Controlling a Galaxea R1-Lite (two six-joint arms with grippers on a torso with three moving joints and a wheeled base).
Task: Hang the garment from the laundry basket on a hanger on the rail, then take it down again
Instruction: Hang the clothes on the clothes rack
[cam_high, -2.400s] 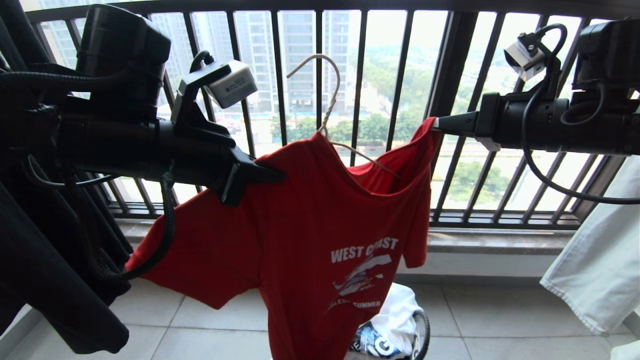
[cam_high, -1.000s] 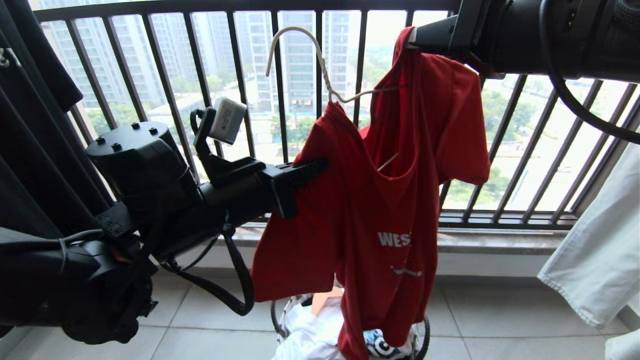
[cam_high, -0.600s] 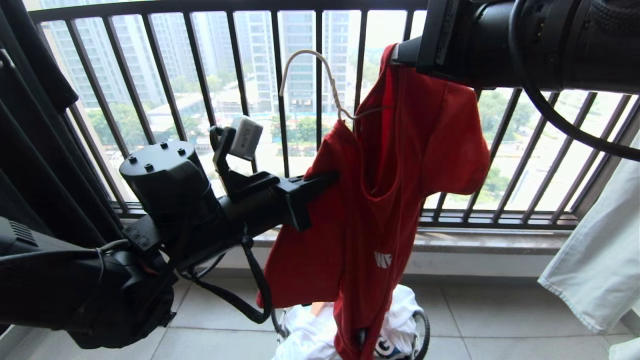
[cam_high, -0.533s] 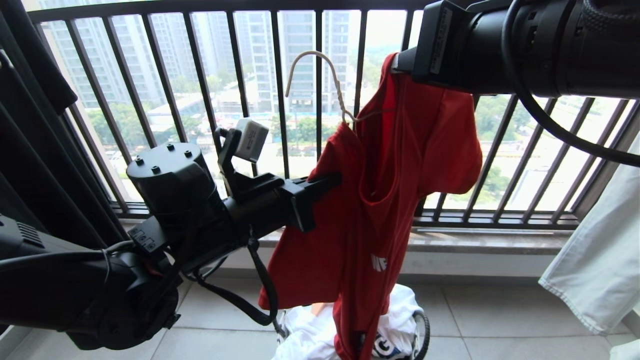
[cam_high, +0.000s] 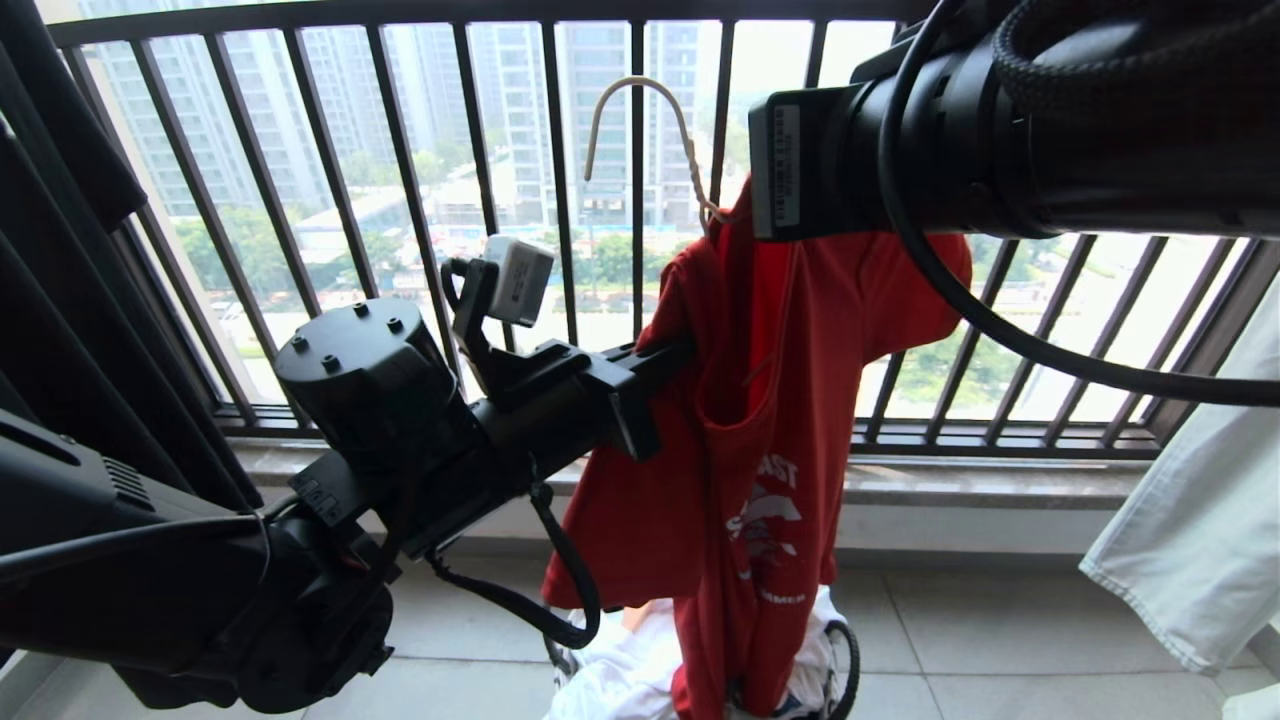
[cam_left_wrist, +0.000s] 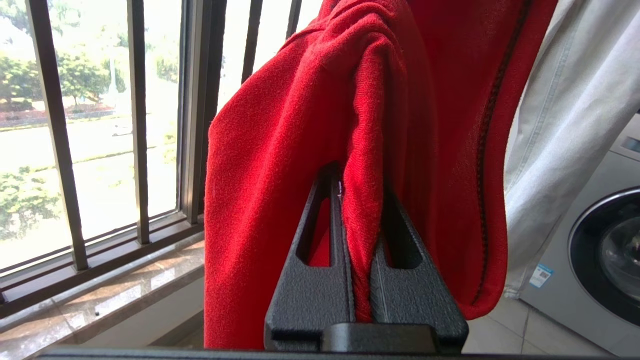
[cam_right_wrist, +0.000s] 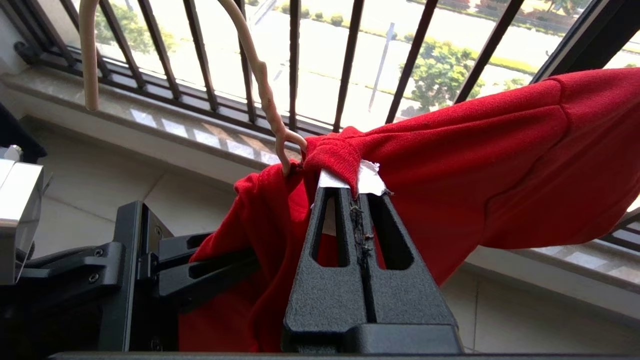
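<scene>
The dark railing (cam_high: 560, 200) of vertical bars runs across the whole background, and everything else sits in front of it. Largest before it is the red shirt (cam_high: 760, 420), hanging bunched and twisted in mid-air, its white chest print partly folded out of sight, its lower hem dropping into the basket (cam_high: 848, 665) on the tiled floor below the railing. A pale garment (cam_high: 1190, 540) hangs at the railing's right end, and a black one (cam_high: 60, 300) at its left end. The left tool (cam_high: 670, 355) reaches in from the left, its fingers (cam_left_wrist: 310, 280) pressed together on a thick fold of the shirt's side, cloth squeezed between them. The right tool (cam_right_wrist: 357, 200) comes in high from the right, its body covering the shirt's top in the head view; its fingers (cam_right_wrist: 395, 280) are clamped on the shirt's collar, right where the white covering on their tips shows. The wire hanger (cam_high: 650, 130) stands upright in front of the railing with its twisted neck disappearing into the collar beside the right tool, its hook free in the air and caught on nothing in view.
</scene>
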